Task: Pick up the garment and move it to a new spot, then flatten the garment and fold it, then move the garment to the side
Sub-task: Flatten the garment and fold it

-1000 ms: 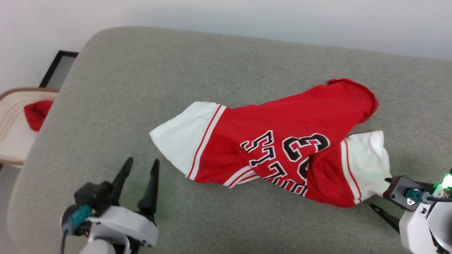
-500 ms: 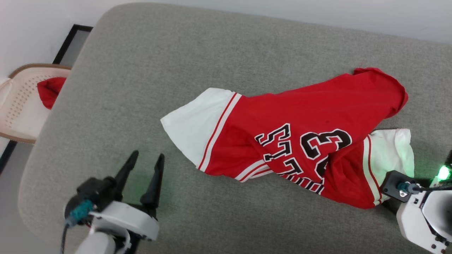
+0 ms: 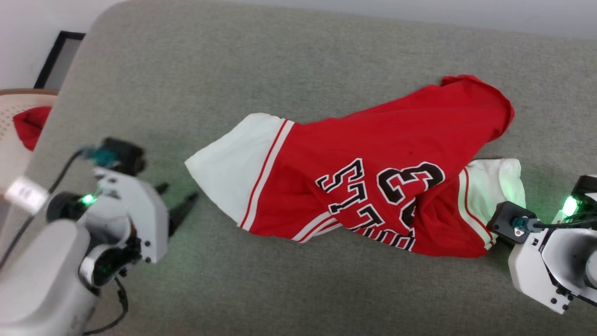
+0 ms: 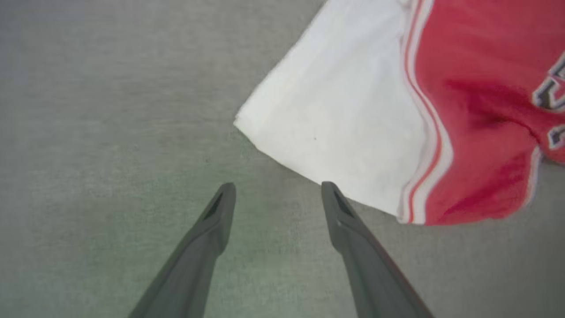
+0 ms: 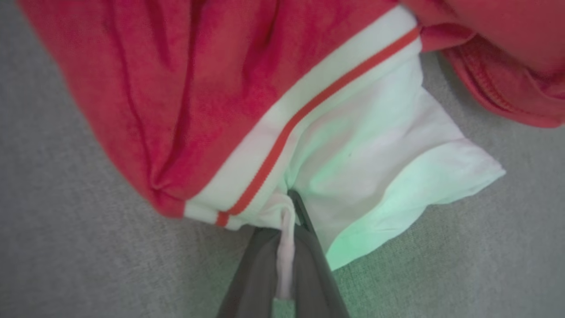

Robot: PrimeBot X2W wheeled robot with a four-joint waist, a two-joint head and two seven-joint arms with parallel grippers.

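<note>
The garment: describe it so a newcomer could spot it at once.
Start at the wide grey cushion. Crumpled across its middle lies the garment, red with white end panels. Striped trim and black numerals set it apart from the plain red cloth in the basket at left.

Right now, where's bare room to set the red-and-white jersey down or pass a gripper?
Free: the grey fabric cushion strip between the red numbered jersey and the far wall; the near strip below it. Crowded: the open left gripper by one white panel, the right gripper shut on the other.
</note>
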